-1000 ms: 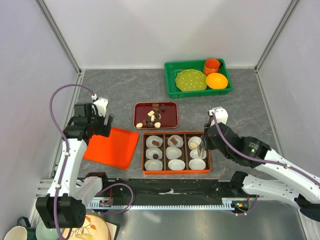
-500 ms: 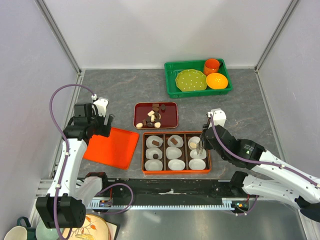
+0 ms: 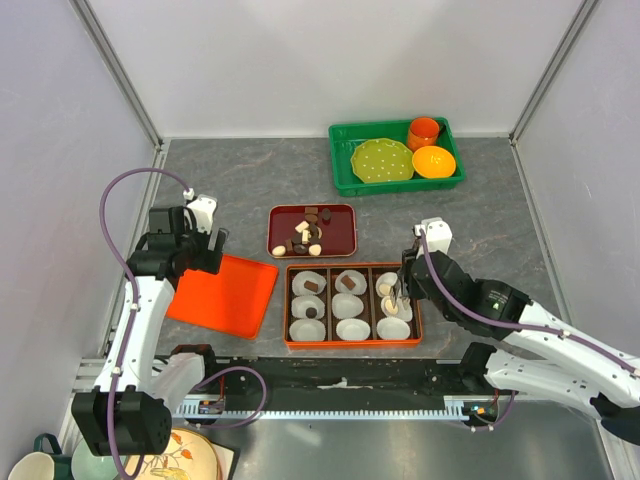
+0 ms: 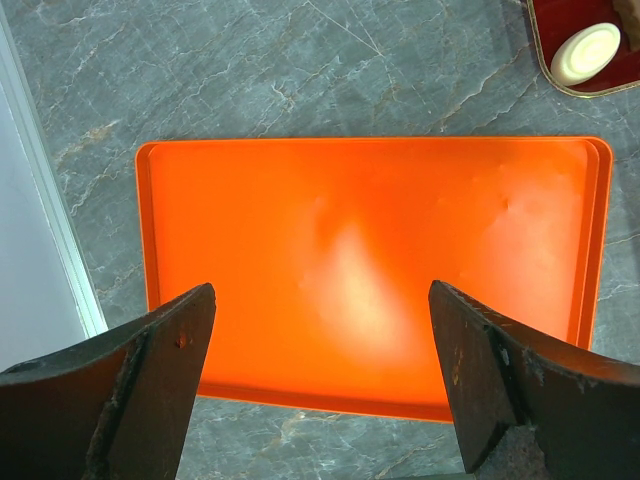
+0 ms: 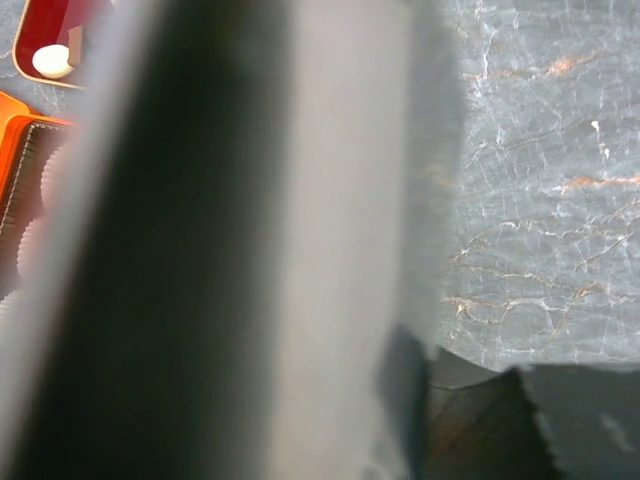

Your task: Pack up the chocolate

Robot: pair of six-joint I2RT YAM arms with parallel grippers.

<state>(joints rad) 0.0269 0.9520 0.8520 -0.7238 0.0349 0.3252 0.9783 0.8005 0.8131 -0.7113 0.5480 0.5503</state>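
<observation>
Right gripper (image 3: 399, 299) has dipped nearer, over the packing box (image 3: 352, 343) right column; grip unreadable, wrist view blurred. Left gripper (image 4: 320, 330) gapes above orange lid (image 4: 370, 270). Chocolate (image 3: 304, 234) mostly sits in red tray (image 3: 342, 240), far side. Risk: fingers snag a paper cup (image 3: 394, 328), tipping it.

Right gripper (image 3: 398, 298) jaws blurred, unreadable

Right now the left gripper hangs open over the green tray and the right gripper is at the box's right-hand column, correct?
No: that tray is orange, not green. The left wrist view shows the left gripper open over the orange tray. The rest holds: the right gripper is at the right-hand column of the box.
</observation>
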